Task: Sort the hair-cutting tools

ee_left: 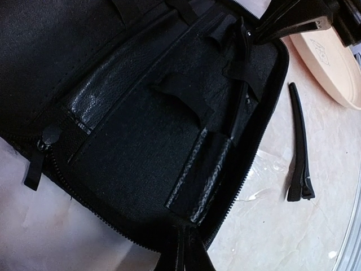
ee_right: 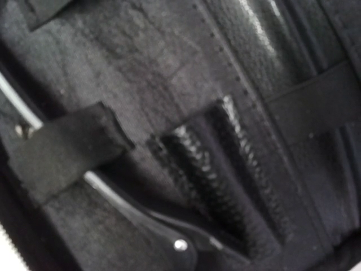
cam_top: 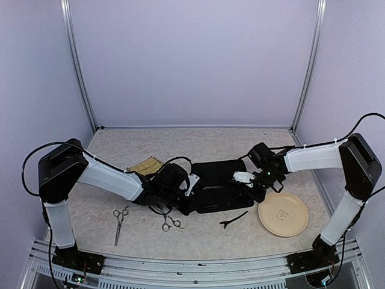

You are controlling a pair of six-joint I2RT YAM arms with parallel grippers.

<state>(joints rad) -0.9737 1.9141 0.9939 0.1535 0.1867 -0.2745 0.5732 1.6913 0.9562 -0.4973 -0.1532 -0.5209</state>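
Top view: open black case [cam_top: 216, 174] mid-table, left gripper [cam_top: 171, 189] over its left end, right gripper [cam_top: 255, 180] at its right end. Both pairs of scissors are out on the table to the left of the case, toward the front, one [cam_top: 120, 221] further left, the other [cam_top: 171, 223] just off the case edge. Loose clip [cam_top: 233, 220] lies in front of the case's right half, plate [cam_top: 283, 214] to the case's right, woven tray [cam_top: 146, 164] behind its left corner. Both wrist views show the second clip [ee_right: 169, 237]: inside the case, running under an elastic strap [ee_right: 62, 149]. The left wrist view shows the case lining and the loose clip beside the zip rim. The left fingers [ee_left: 194, 254] sit close together at that rim, dark on dark, so I can't tell if they pinch it. No view shows the right gripper's fingers clearly, so I can't tell its state either.
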